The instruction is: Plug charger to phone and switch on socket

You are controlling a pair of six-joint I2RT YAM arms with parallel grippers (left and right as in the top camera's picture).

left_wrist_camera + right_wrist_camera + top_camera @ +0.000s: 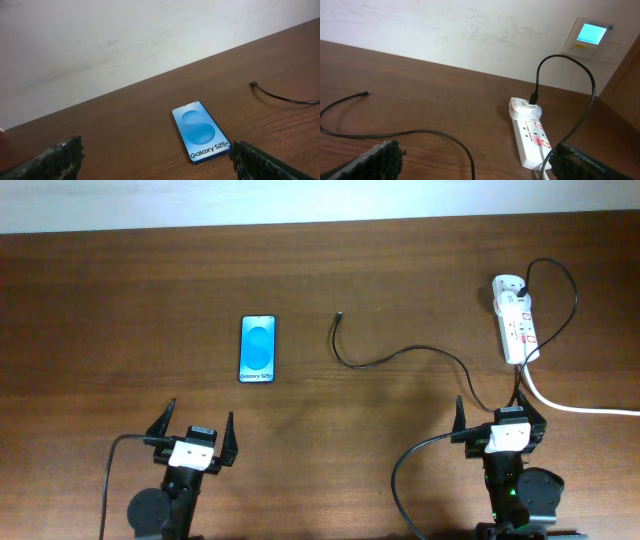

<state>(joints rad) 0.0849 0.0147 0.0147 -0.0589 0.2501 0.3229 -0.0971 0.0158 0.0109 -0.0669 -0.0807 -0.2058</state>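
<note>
Judging from the layout, standing at the very first step, with nothing yet joined or switched; Galaxy S25+ phone [257, 348] flat and face up on the wood-grain table [120, 300], left of centre, straight ahead of the left gripper [198, 425]; left gripper spread wide and empty, fingers [55, 160] at either edge of the left wrist view, the phone lying beyond and between them; right gripper [500, 418] likewise spread wide, pinching nothing, low at the near right; charger cable [400, 352] loose on the table, apart from the phone; small connector tip [339, 313] to the phone's right, well clear of it; at the other end, after a tall loop, plug [534, 97] seated in the far end of the white power strip [515, 320] at the far right.

Calls next, probably, for pinching the cable just behind the tip, then steering it to the phone's near short edge, the one under the lettering; likely needs the other gripper steadying the phone, slick glass on polished wood; switching on afterwards.

Thin, limp, rubbery-looking black cable; rigid glossy plastic strip, oblong, with small red switches [536, 131]; thick white cord [580, 408] trailing right; dark, matte, coarse-textured fingers.
</note>
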